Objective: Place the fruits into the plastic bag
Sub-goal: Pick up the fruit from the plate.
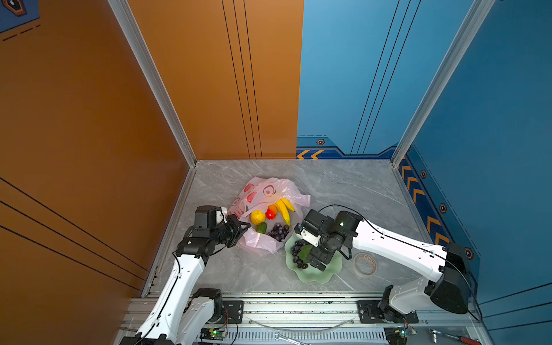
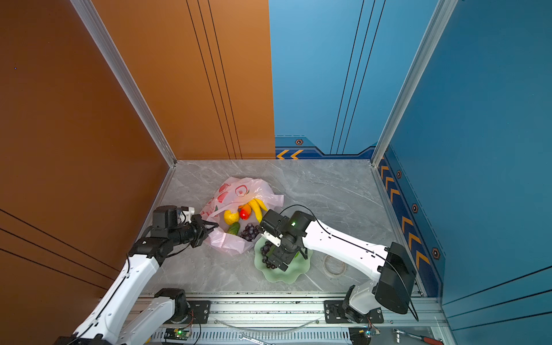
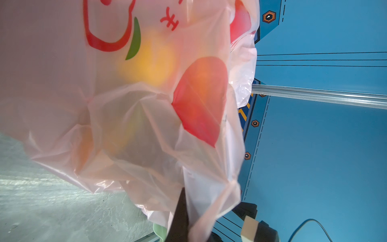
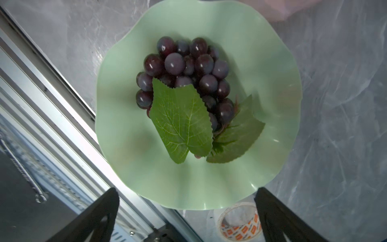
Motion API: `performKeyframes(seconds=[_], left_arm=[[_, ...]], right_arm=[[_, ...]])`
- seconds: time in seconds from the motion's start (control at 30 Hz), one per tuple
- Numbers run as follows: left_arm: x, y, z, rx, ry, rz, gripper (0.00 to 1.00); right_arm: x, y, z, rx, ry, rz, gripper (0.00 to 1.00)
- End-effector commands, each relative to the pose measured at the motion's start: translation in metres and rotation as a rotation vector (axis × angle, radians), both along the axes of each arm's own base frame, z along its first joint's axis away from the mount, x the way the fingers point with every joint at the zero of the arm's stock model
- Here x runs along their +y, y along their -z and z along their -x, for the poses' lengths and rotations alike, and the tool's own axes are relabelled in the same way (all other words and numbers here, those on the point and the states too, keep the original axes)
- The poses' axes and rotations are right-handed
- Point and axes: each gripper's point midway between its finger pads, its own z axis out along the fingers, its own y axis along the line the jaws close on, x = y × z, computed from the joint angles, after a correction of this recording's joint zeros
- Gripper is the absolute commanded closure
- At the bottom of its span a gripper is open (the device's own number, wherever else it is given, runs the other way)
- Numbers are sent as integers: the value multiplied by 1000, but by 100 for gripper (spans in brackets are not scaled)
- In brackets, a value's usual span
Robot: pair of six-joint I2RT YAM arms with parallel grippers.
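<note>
- Over the pale green plate [image 4: 261,62], our right gripper [image 4: 186,191] hangs with its jaws spread wide and nothing between them. The grape bunch [image 4: 188,67] lies in the plate's middle just below, and its leaves [image 4: 182,117] cover the stem end.
- Our left gripper [image 1: 243,228] is clenched on the rim of the plastic bag [image 1: 265,191], which lies just beside the plate, and it props the mouth open toward the plate.
- Inside the bag we see the banana bunch [image 1: 283,207], lemon [image 1: 257,217], mango [image 1: 271,212], green-orange fruit [image 1: 262,228] and a second grape cluster [image 1: 279,231], so we judge the plate's bunch to be the last fruit.
- We should come straight down and close across the thick mass of grapes, not the leaves, which would likely slip.
- We should lift clear of the wavy rim, cross over and let go low inside the mouth, while the left pinch stays firm.
</note>
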Motion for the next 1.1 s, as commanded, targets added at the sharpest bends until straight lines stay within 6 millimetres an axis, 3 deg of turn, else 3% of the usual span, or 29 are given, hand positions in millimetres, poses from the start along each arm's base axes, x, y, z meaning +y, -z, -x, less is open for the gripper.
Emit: performKeyframes(seconds=[0.0,0.37,0.8,1.07], left_arm=[[-2,7,10,17,15,4,100],[2,10,12,23,-8,3,100],[6,14,7,40,-20,-2,100],[6,13,2,40,-21,-4,100]], right_arm=[[11,-3,-20,-148,-259,-1,0],[32,37,-44,-106,-522,131,0],[46,72,-56,2,-535,168,0],[46,89,-53,57,-519,181,0]])
